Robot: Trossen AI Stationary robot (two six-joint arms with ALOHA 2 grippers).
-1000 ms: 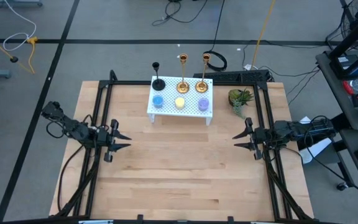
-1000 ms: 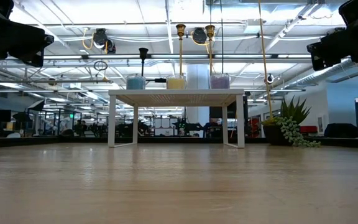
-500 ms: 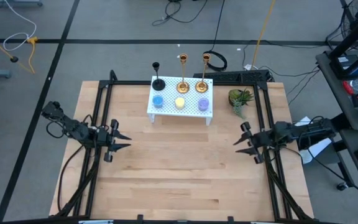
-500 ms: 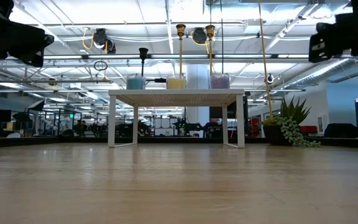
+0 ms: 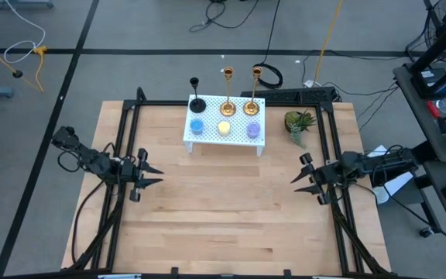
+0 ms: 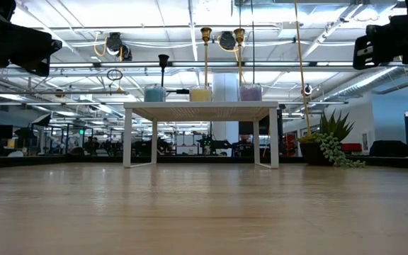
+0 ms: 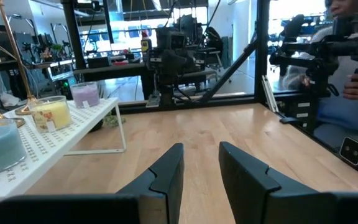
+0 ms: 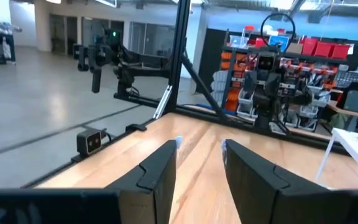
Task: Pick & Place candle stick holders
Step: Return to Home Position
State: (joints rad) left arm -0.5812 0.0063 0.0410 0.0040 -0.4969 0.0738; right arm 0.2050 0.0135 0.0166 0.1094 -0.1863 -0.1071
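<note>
Three candle stick holders stand upright on their round bases on the far row of a white perforated rack (image 5: pixel 224 138): a black one (image 5: pixel 197 103) and two gold ones (image 5: pixel 228 107) (image 5: pixel 252 107). In the low view they are the black one (image 6: pixel 163 67) and the gold ones (image 6: pixel 206 57) (image 6: pixel 240 53). My left gripper (image 5: pixel 153 175) hovers open and empty near the table's left side. In the left wrist view (image 7: pixel 201 168) the rack is off to one side. My right gripper (image 5: pixel 296 181) hovers open and empty near the right side, also in its wrist view (image 8: pixel 199 162).
Blue (image 5: pixel 197 126), yellow (image 5: pixel 224 128) and purple (image 5: pixel 253 129) candles sit on the rack's near row. A small potted plant (image 5: pixel 299 122) stands right of the rack. Black frame rails (image 5: pixel 126 147) run along both table sides. Bare wood (image 5: pixel 223 209) lies between the grippers. A person (image 7: pixel 353 62) is beyond the table.
My right gripper has drawn back a little toward the table's right edge, dipped slightly and turned somewhat; its fingers stay open. The holders stand as before.
</note>
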